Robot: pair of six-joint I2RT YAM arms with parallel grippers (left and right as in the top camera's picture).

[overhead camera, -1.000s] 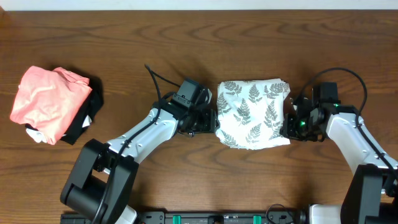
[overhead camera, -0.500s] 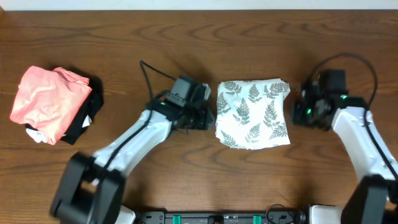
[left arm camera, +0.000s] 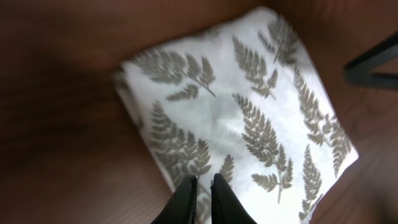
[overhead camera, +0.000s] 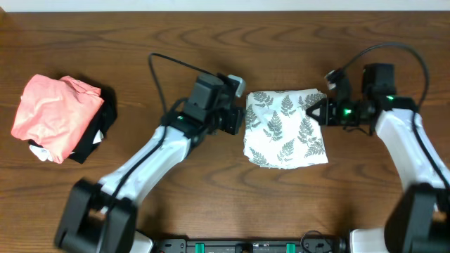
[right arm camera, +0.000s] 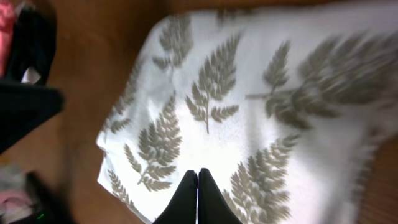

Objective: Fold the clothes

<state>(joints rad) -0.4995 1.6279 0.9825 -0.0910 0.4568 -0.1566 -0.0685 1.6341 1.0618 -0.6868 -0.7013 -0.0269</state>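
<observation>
Overhead view of a dark wooden table. The likeliest mishap is the fold coming undone. Both arms are raised beside thin, slippery fabric, but a fingertip dragged sideways could catch the top layer and peel it open, or push the whole bundle askew.

The clothes, white fabric printed with grey fern leaves, lie at the centre of the frame, folded into a compact, roughly square packet. The left gripper is just beside the packet's left edge. Its wrist view shows the fingers drawn almost together above the cloth, with nothing between them. The right gripper is at the packet's upper right edge, its fingers pressed together and empty. At the far left of the frame, well apart, a salmon-pink garment rests on a black cloth.
</observation>
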